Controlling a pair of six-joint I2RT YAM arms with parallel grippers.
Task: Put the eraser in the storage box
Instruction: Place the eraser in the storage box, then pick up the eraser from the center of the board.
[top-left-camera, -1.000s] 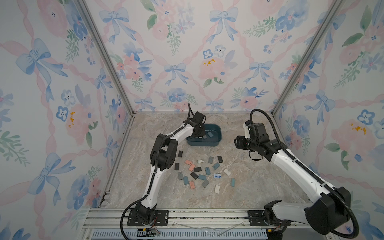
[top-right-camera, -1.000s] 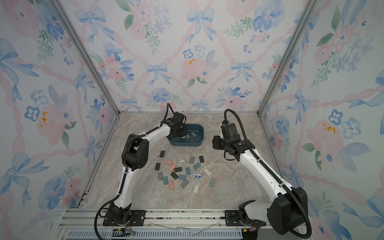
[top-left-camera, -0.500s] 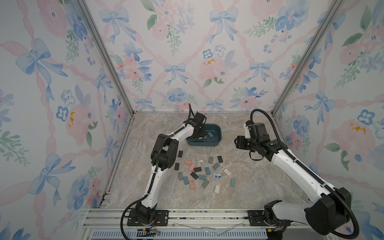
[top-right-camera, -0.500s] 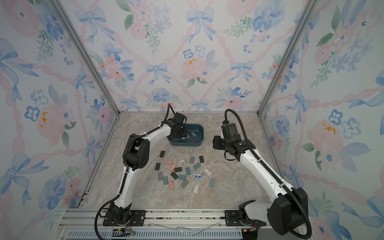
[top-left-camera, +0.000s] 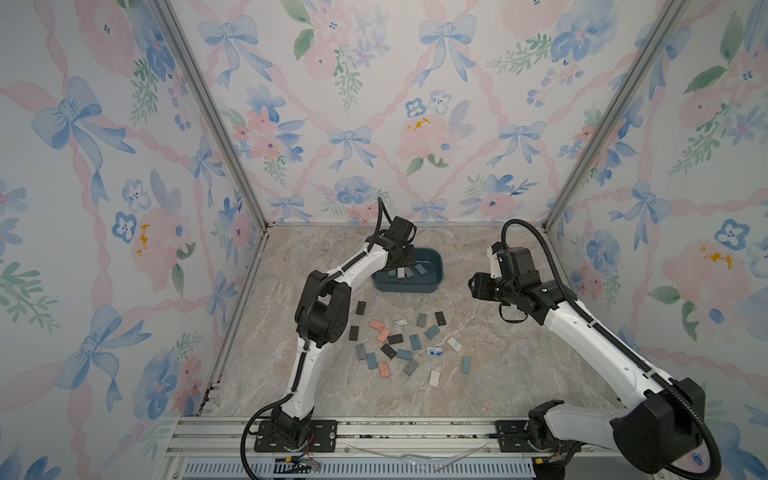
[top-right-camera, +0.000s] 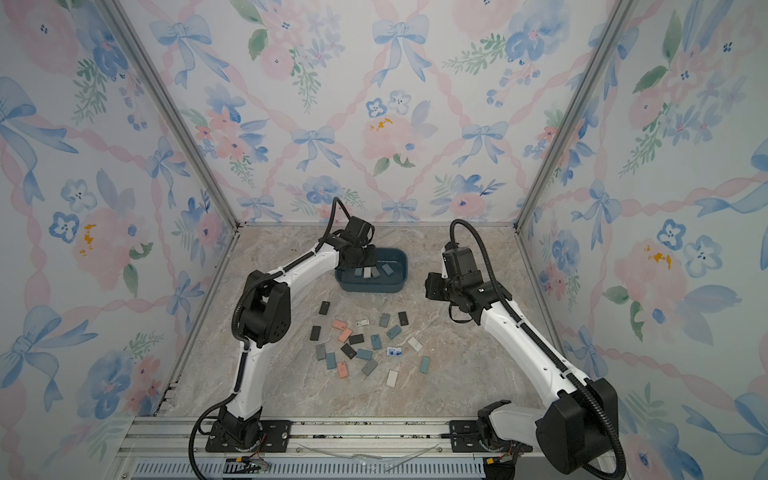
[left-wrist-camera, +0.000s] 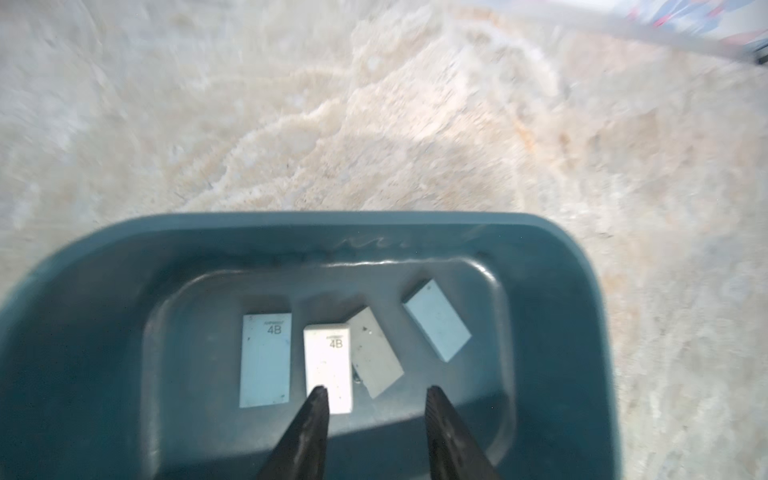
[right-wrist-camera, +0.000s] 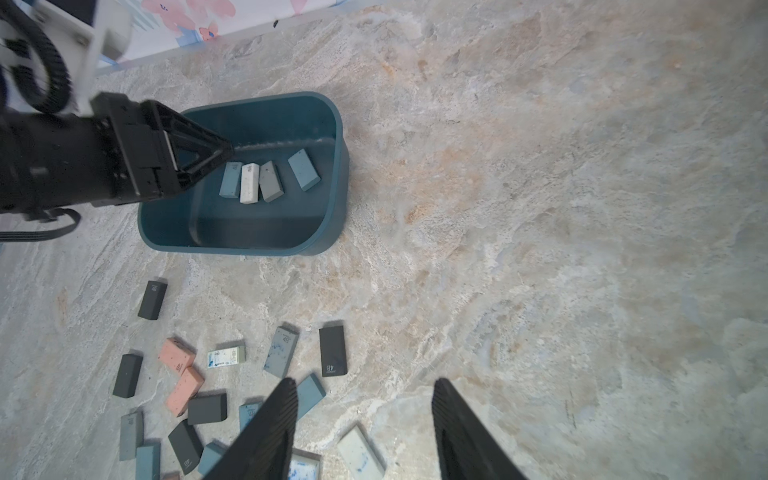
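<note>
The storage box (top-left-camera: 407, 287) (top-right-camera: 370, 286), a dark teal tub, stands at the back of the table. Several erasers lie flat on its floor: a white eraser (left-wrist-camera: 328, 365) (right-wrist-camera: 249, 183) marked 4B, with a pale blue eraser (left-wrist-camera: 266, 361) and a grey eraser (left-wrist-camera: 374, 353) on either side of it. My left gripper (left-wrist-camera: 376, 390) (top-left-camera: 405, 259) hangs over the box's left end, open, with nothing between its fingers. One fingertip (left-wrist-camera: 318, 399) hovers over the white eraser's near end. My right gripper (right-wrist-camera: 365, 382) (top-left-camera: 473, 286) is open and empty, above the table to the right of the box.
Several loose erasers (top-left-camera: 399, 345) in black, pink, blue, grey and white lie scattered on the marble table (top-left-camera: 498, 365) in front of the box. Floral walls close in the back and both sides. A metal rail (top-left-camera: 415, 432) runs along the front edge.
My left gripper's jaws have gone from shut to open above the box. That gripper has risen a little, while my right arm has stayed nearly where it was.
</note>
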